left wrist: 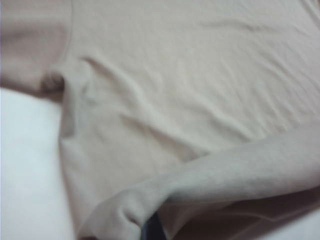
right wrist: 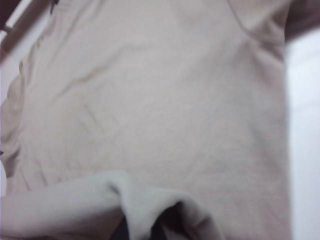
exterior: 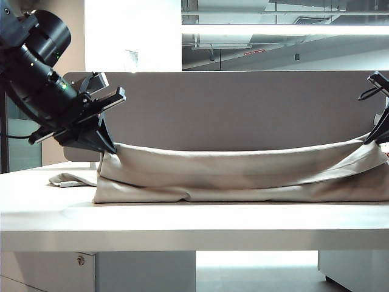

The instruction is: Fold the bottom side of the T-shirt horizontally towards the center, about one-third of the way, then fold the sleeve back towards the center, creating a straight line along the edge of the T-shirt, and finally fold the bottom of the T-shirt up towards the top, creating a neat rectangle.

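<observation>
The beige T-shirt (exterior: pixel 243 182) lies across the white table (exterior: pixel 182 216), nearly as wide as the tabletop. One long edge (exterior: pixel 243 159) is lifted off the rest and sags between my two grippers. My left gripper (exterior: pixel 108 146) is shut on the left end of that edge, low above the table. At the picture's right border my right gripper (exterior: pixel 378 137) is shut on the other end. In the left wrist view the fabric (left wrist: pixel 210 175) bunches over the left gripper (left wrist: pixel 151 230). The right wrist view shows cloth (right wrist: pixel 140 200) wrapped around the right gripper (right wrist: pixel 145 225). A sleeve (exterior: pixel 68 179) lies flat at the left.
A grey partition (exterior: pixel 243 109) stands right behind the table. Bare white tabletop shows beside the shirt in both wrist views (left wrist: pixel 25 175) (right wrist: pixel 305 150). The table's front edge (exterior: pixel 182 240) runs across the exterior view, with a cabinet (exterior: pixel 73 271) below it.
</observation>
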